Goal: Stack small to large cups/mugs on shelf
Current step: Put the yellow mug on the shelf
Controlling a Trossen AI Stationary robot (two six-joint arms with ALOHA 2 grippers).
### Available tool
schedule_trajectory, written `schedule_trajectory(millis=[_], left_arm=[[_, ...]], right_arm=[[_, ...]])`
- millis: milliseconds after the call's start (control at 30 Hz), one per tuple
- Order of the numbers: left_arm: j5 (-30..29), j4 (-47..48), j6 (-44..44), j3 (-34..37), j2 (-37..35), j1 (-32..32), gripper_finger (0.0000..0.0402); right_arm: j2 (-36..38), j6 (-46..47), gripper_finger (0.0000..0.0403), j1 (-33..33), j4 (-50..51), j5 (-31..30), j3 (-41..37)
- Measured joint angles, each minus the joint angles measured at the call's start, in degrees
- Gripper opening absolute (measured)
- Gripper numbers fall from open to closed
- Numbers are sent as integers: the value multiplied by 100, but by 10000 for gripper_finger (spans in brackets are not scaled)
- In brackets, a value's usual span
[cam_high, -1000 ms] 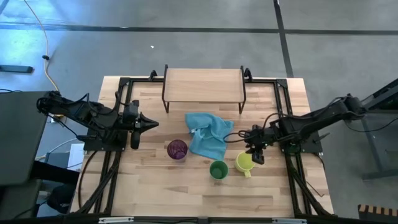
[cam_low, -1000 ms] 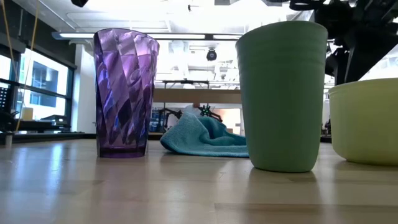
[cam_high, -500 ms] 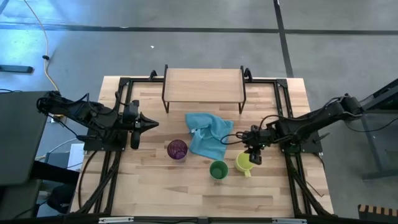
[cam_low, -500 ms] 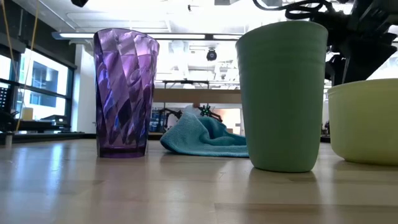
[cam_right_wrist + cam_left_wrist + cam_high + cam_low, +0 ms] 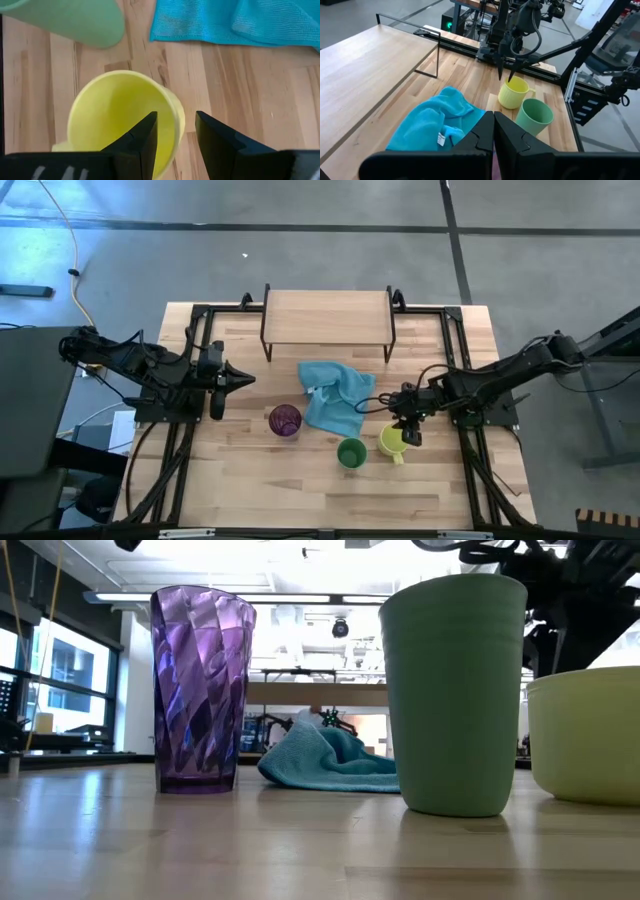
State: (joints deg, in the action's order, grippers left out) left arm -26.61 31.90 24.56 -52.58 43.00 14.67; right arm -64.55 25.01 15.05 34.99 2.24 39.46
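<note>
Right gripper (image 5: 409,432): hanging over the short yellow-green mug with handle (image 5: 392,442) near the right edge of the wooden plank tabletop (image 5: 300,490); its fingers (image 5: 142,137) are standing spread, one inside the mug's rim and one outside it, straddling the wall without yet pinching it.
Change observed: over the last second the right gripper has been shifting slightly along the tabletop and settling lower onto the mug's rim; in the last half second it is barely moving. The mug itself has not moved.
Meaning for task: judged, the approach is finishing and the closing of the fingers on the mug wall is the step in hand; no vessel is on the shelf yet.
Left gripper (image 5: 240,378): waiting near the left edge, fingers pressed together, holding nothing, unchanged.
Medium green cup (image 5: 351,453): standing upright just beside the mug, toward the front edge.
Tall translucent purple tumbler (image 5: 285,421): standing upright near the tabletop's middle.
Light blue cloth (image 5: 335,395): lying crumpled between the tumbler and the mug, toward the back.
Low shelf with light wood top and black metal legs (image 5: 327,315): standing at the back edge, its top bare.
Risk: judged, the green cup is standing close enough to be nudged when the mug is lifted.
</note>
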Motion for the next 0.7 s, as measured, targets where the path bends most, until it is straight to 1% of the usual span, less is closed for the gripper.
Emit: schedule_trajectory(millis=[567, 700], left_arm=[[0, 1, 23, 0, 0, 1, 1], [0, 1, 23, 0, 0, 0, 1]], right_arm=[[-77, -173, 125, 0, -15, 124, 0], [-237, -196, 112, 0, -60, 143, 0]])
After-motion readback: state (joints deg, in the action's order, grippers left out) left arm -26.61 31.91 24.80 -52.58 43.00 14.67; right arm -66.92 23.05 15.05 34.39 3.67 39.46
